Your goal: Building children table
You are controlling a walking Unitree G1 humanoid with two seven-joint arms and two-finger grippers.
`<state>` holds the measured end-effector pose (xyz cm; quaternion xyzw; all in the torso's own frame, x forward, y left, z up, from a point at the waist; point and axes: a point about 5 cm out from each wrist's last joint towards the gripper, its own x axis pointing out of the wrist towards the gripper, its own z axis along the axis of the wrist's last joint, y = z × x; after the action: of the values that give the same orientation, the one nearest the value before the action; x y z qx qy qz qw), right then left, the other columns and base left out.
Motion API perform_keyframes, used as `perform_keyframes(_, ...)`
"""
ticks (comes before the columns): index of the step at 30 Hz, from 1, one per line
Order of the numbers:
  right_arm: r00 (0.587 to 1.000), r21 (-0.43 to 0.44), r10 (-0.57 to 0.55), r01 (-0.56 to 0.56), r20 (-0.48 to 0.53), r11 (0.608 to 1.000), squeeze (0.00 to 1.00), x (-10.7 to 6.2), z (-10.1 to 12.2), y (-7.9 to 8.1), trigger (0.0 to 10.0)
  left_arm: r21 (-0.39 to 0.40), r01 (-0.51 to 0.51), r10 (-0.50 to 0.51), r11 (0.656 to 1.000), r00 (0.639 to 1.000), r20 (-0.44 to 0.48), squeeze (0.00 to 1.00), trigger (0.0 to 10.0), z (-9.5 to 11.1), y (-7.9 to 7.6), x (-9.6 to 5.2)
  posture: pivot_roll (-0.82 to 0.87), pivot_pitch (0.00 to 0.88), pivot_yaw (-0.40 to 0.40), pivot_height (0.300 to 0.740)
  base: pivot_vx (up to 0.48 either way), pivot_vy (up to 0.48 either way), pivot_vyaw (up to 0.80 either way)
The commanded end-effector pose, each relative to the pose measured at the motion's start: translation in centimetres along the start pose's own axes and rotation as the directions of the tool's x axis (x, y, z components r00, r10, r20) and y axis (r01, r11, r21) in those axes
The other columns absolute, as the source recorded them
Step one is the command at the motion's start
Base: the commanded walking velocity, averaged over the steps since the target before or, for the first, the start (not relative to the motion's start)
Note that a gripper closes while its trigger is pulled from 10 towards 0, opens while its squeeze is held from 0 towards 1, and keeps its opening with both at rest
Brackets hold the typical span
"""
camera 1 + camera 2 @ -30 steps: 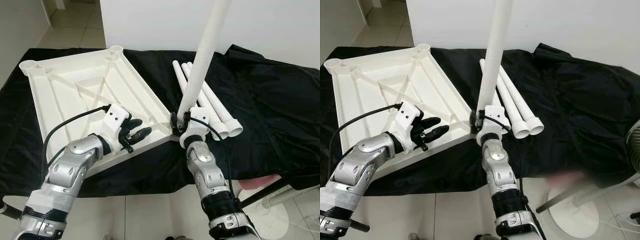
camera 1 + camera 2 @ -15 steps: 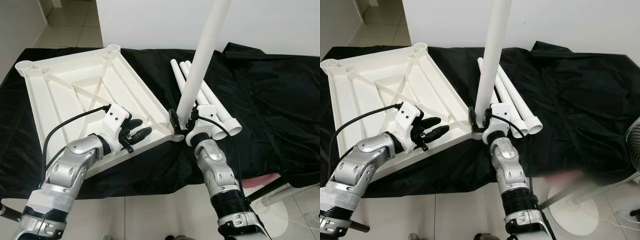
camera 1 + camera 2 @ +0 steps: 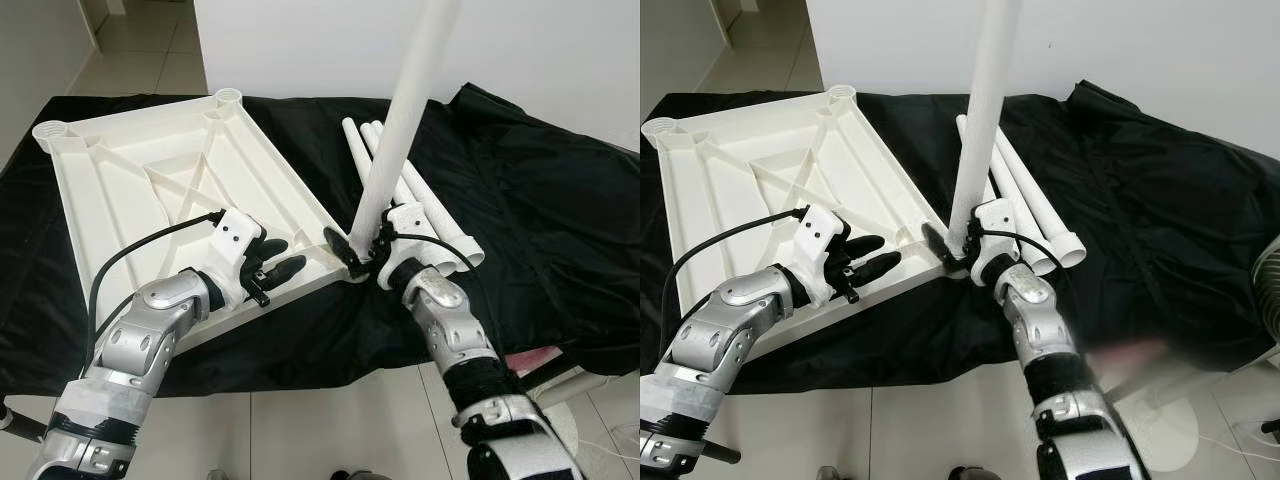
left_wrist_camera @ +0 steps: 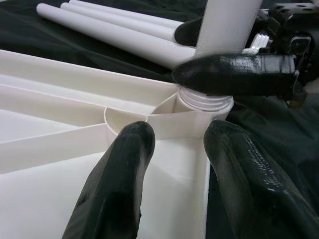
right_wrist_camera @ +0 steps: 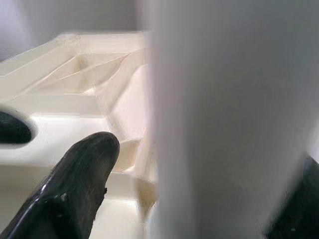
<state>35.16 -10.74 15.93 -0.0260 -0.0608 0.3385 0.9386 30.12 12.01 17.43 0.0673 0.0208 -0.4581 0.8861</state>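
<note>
One leg [image 3: 398,140] stands upright within the open right pincer [image 3: 366,250], now seated in the corner socket [image 4: 202,107] of the overturned top [image 3: 150,180] at centre frame. The left pincer [image 3: 270,272] rests open on the rim. Three legs [image 3: 430,215] remain.

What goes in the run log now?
right gripper: open around leg | leg: upright in tabletop corner socket | left gripper: open, on tabletop
</note>
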Motion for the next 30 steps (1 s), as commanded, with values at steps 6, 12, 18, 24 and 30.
perform_keyframes(6,0.998,-0.050,0.030,-0.033,-0.060,0.998,0.00,-0.1,-0.6,-1.1,0.0,-0.007,0.088,-0.088,0.996,0.996,-0.009,0.00,10.0,-0.2,-1.4,0.3,-0.02,0.072,-0.044,0.740,0.000,0.000,0.00)
perform_keyframes(12,0.996,-0.043,0.044,-0.048,-0.080,0.998,0.00,-0.5,-1.0,-1.8,0.0,-0.008,0.097,-0.097,0.995,0.995,-0.010,0.00,10.0,-0.3,-1.7,0.3,-0.02,0.068,-0.047,0.740,0.000,0.000,0.00)
perform_keyframes(18,0.995,0.003,0.006,-0.005,-0.100,1.000,0.00,-0.7,-1.6,-1.9,10.0,-0.008,0.095,-0.095,0.995,0.995,-0.015,0.00,10.0,-0.4,-1.6,0.2,-0.02,0.055,-0.048,0.740,0.000,0.000,0.00)
perform_keyframes(24,0.996,0.024,-0.023,0.026,-0.089,0.999,0.00,-0.5,-1.6,-1.6,10.0,-0.005,0.094,-0.094,0.996,0.995,-0.016,0.00,10.0,-0.4,-1.5,0.2,-0.02,0.051,-0.047,0.740,0.000,0.000,0.00)
perform_keyframes(30,0.989,0.048,-0.138,0.141,-0.057,0.989,0.00,-0.2,-1.4,-0.9,10.0,-0.005,0.093,-0.094,0.996,0.995,-0.017,0.00,10.0,-0.4,-1.4,0.2,-0.03,0.047,-0.052,0.740,0.000,0.000,0.00)
